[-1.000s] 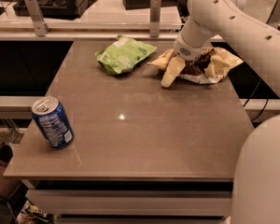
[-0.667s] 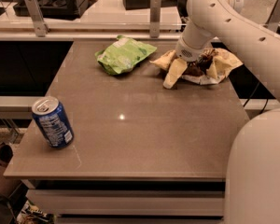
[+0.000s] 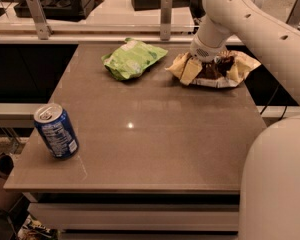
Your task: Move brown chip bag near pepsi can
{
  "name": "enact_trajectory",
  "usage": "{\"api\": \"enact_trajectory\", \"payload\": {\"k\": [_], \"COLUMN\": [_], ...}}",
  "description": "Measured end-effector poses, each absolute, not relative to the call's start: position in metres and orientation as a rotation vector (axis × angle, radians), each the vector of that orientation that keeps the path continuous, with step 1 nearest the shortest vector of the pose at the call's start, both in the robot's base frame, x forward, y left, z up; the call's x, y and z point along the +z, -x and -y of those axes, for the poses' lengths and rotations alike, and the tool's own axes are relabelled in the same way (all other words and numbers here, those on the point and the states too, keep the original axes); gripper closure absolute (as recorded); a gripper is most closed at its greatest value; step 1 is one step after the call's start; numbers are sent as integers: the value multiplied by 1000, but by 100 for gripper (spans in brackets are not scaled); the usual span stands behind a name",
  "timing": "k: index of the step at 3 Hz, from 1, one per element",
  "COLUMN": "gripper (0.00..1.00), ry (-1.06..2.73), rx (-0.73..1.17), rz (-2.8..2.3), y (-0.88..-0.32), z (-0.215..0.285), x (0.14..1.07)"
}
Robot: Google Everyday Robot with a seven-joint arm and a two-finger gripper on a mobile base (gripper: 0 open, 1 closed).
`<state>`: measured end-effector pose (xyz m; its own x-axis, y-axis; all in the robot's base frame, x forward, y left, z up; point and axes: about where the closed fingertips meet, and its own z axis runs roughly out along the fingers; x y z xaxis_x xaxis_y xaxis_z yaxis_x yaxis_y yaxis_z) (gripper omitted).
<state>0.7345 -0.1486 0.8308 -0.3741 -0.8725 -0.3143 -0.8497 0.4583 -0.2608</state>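
The brown chip bag [image 3: 227,69], dark brown in the middle with pale yellow ends, lies at the far right of the table. My gripper [image 3: 206,63] reaches down onto the bag's middle, with the white arm over it; one finger shows left of the wrist. The pepsi can [image 3: 56,131], blue with a silver top and white text panel, stands upright near the table's front left corner, far from the bag.
A light green chip bag [image 3: 132,58] lies at the far middle of the grey table [image 3: 150,134]. A rail with metal posts [image 3: 165,10] runs behind the table. The robot's white body [image 3: 277,184] fills the lower right.
The arm has shifted slightly over the brown bag. The bag's left end has been drawn in to the right; the can and the green bag stay in place.
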Motion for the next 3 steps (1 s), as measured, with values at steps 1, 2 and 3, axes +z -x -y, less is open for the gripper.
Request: {"api": "enact_trajectory", "payload": {"k": [1, 2, 3], "gripper": [88, 100, 100], "ry": [1447, 1448, 1454], "rx": [-77, -76, -53], "rz": [-2307, -2307, -2282], "y": [-735, -734, -733], "z": [149, 149, 148], "x": [835, 836, 841]}}
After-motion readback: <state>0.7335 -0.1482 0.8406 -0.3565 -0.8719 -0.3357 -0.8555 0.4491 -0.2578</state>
